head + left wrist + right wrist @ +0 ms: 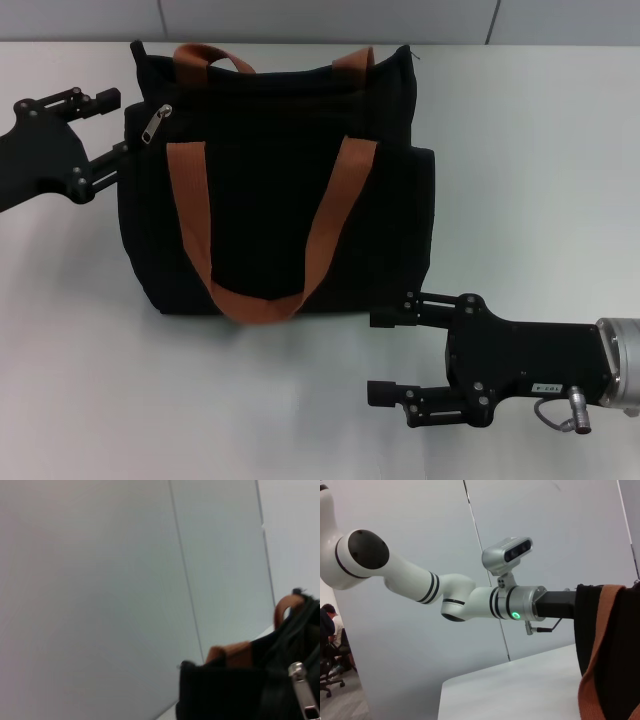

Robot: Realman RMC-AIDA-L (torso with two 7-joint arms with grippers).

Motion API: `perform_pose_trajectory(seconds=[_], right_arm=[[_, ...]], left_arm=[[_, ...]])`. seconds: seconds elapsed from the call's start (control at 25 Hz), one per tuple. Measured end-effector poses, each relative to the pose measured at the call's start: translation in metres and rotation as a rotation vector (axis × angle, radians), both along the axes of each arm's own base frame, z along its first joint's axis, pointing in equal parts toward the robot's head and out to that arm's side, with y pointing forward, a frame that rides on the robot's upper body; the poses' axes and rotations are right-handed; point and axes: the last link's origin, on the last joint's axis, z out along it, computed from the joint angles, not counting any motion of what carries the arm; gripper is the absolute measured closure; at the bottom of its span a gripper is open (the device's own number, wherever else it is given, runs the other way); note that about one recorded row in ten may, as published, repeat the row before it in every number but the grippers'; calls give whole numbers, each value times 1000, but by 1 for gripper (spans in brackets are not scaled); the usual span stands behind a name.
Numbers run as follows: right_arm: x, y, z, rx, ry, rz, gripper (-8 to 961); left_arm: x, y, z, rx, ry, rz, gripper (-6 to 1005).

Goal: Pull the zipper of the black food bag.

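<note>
The black food bag [270, 200] stands upright in the middle of the white table, an orange-brown strap hanging in a loop down the front. The silver zipper pull [158, 122] hangs at the bag's upper left corner. It also shows in the left wrist view [303, 690] on the bag [225, 695]. My left gripper [112, 128] is open, its fingertips at the bag's left edge, just left of the pull. My right gripper [382, 355] is open and empty above the table, in front of the bag's lower right corner.
The white table [520, 150] runs to a grey panelled wall behind the bag. In the right wrist view the left arm [470, 600] reaches across to the bag [590, 630], and a person sits far off beyond the table edge.
</note>
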Motion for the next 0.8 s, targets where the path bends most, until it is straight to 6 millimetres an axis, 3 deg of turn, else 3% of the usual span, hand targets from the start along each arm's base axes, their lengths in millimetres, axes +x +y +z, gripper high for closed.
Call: perform_pose_trajectory(seconds=[0.2,0.48,0.8], right_arm=[[-2,3,2,16,16,-4,175],[-10,7,9,34,83,-18,175],[-46,39,40,-113,310,-197,175]], left_arm=[[2,-15,8,29,-45,-69,439],[5,-19,7,38,-62,-93,712],[9,-22,1,49,-75,-113,932]])
